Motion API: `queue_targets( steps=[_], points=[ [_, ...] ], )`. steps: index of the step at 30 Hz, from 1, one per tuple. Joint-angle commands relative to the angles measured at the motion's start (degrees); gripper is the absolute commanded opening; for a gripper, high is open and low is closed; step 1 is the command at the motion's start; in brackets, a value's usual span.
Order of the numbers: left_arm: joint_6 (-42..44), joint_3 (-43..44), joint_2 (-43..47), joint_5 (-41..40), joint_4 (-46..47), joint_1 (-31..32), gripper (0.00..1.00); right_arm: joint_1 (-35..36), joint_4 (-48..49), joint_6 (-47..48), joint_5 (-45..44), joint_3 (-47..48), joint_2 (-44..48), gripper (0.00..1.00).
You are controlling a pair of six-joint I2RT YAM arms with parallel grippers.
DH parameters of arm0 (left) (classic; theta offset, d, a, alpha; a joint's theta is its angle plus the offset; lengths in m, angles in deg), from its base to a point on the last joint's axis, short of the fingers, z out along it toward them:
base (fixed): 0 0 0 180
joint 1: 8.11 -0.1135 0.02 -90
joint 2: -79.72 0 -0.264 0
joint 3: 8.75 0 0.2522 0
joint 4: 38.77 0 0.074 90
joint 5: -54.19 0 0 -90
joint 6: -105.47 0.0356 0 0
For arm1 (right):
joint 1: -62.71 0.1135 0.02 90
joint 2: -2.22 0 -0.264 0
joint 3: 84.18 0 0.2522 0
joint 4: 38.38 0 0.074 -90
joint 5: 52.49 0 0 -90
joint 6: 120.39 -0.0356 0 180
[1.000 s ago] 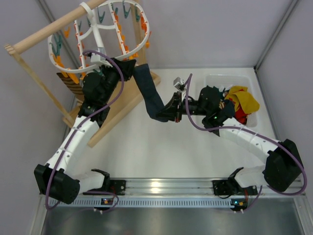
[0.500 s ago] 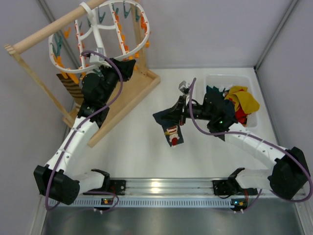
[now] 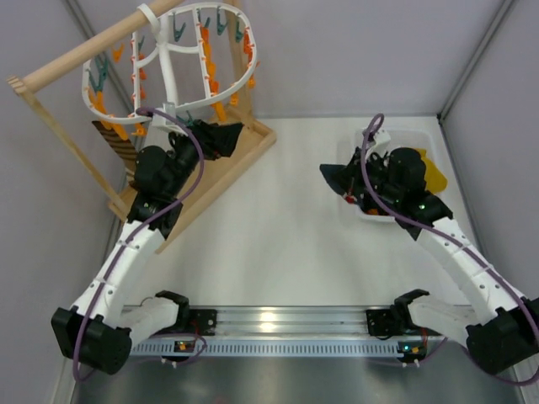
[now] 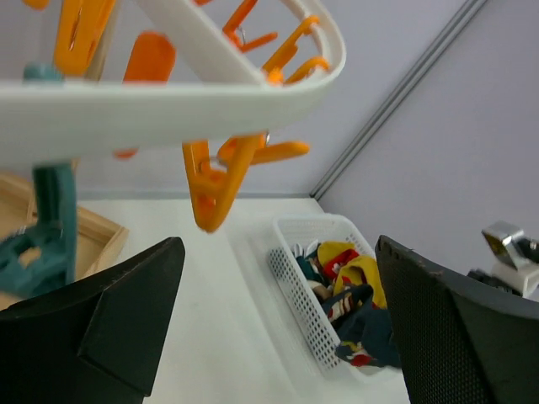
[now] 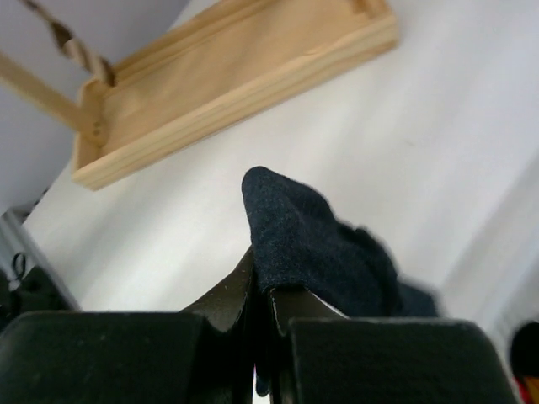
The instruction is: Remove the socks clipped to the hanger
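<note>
Right gripper [image 5: 259, 290] pinches a dark sock [image 5: 312, 244], soft, light and limp, at the white basket's [image 3: 360, 215] left rim. Farther back, the left gripper [image 3: 223, 139] gapes empty beneath the hanger [image 3: 168, 67], where a striped sock [image 3: 114, 139] appears clipped; best grasped near its clip.

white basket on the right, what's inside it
A heap of socks fills the white basket: a yellow sock on top, dark ones beside it. Anything underneath is covered.

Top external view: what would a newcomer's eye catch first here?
The white hanger, bristling with orange and teal clips, hangs at far left on a wooden rod. At right, the right gripper pinches a dark sock just beside a white basket of colourful socks.
</note>
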Motion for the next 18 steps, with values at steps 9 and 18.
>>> queue_targets(
  steps=[9,18],
  points=[
    [0.5,-10.8,14.2,-2.8,-25.2,-0.2,0.99,-21.5,-6.6,-1.5,-8.6,12.5,-5.3,0.0],
    [6.4,-8.7,22.4,-0.2,-43.7,-0.2,0.99,-25.9,3.1,-8.4,-12.3,20.9,-25.2,0.0]
  ],
)
